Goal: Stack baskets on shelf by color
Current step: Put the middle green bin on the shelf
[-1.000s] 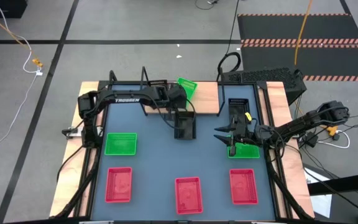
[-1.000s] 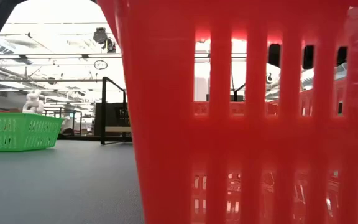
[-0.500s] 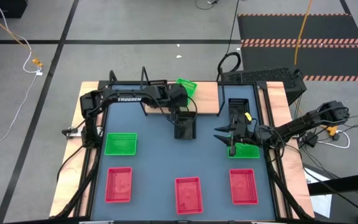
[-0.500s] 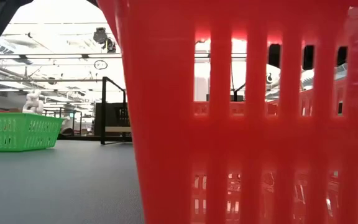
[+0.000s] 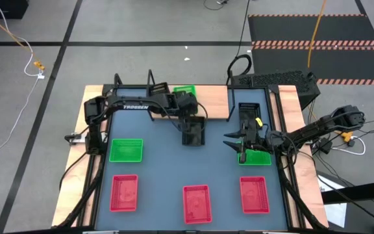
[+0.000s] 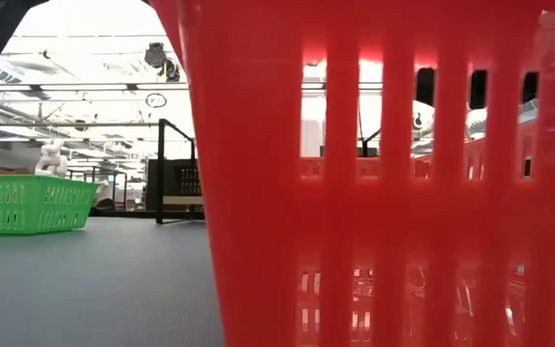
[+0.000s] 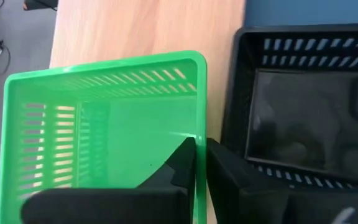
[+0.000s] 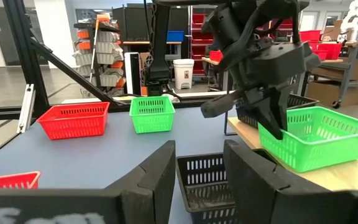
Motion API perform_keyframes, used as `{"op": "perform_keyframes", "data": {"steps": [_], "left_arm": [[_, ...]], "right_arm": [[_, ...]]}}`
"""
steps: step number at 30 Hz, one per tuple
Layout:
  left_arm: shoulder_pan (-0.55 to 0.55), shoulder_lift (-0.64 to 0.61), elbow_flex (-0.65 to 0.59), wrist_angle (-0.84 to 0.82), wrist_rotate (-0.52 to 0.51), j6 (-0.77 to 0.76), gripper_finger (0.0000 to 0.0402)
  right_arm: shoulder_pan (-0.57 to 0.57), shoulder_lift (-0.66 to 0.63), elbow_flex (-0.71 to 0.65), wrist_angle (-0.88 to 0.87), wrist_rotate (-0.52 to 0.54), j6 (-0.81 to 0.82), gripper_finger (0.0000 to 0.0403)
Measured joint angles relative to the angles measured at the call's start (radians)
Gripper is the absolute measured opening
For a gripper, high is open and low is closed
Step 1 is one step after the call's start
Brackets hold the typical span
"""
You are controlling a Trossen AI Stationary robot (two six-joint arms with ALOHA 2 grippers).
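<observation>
My left gripper (image 5: 188,106) reaches over the wooden shelf (image 5: 216,104) and is shut on a green basket (image 5: 184,91). The right wrist view shows this basket (image 8: 319,140) on or just above the board, slightly tilted. A black basket (image 5: 193,133) stands on the table just in front of the shelf. My right gripper (image 5: 229,140) is open beside another green basket (image 5: 258,156), touching nothing. A further green basket (image 5: 126,150) and three red ones (image 5: 124,193) (image 5: 197,203) (image 5: 254,194) rest on their bottoms. My left gripper (image 7: 199,146) pinches the green basket's side wall (image 7: 199,124), the one facing the black basket (image 7: 309,106). One finger (image 7: 180,163) is inside the basket and one (image 7: 229,177) outside. The fingers come from above, pointing down. Whether the bottom rests on the board, I cannot tell.
Another black basket (image 5: 249,112) sits at the table's far right, beside the shelf's end. In the low view a red basket (image 6: 383,173) close to the camera hides most of the table. The shelf's black wire frame (image 5: 150,81) stands up at its left end.
My left gripper has moved slightly toward the table's front, carrying the green basket. The basket has turned from a slanted pose to square with the shelf. My right arm has kept still.
</observation>
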Motion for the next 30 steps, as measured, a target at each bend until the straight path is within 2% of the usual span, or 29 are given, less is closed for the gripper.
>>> {"op": "perform_keyframes", "data": {"steps": [3, 12, 19, 24, 30], "left_arm": [[-0.003, 0.0, 0.0, -0.001, 0.0, 0.028, 0.0042], [-0.004, 0.0, 0.0, 0.002, -0.001, 0.036, 0.0012], [-0.003, 0.0, 0.0, 0.056, -0.001, 0.044, 0.0053], [-0.005, 0.0, 0.0, 0.05, -0.004, 0.044, 0.0065], [-0.016, -0.017, -0.001, -0.007, -0.114, 0.04, 0.0067]], "right_arm": [[0.0, 0.0, 0.0, 0.0, 0.0, 0.0, 0.013], [0.0, 0.0, 0.0, 0.0, 0.0, 0.0, 0.013], [0.0, 0.0, 0.0, 0.0, 0.0, 0.0, 0.013], [0.0, 0.0, 0.0, 0.0, 0.0, 0.0, 0.013], [0.0, 0.0, 0.0, 0.0, 0.0, -0.001, 0.013]]}}
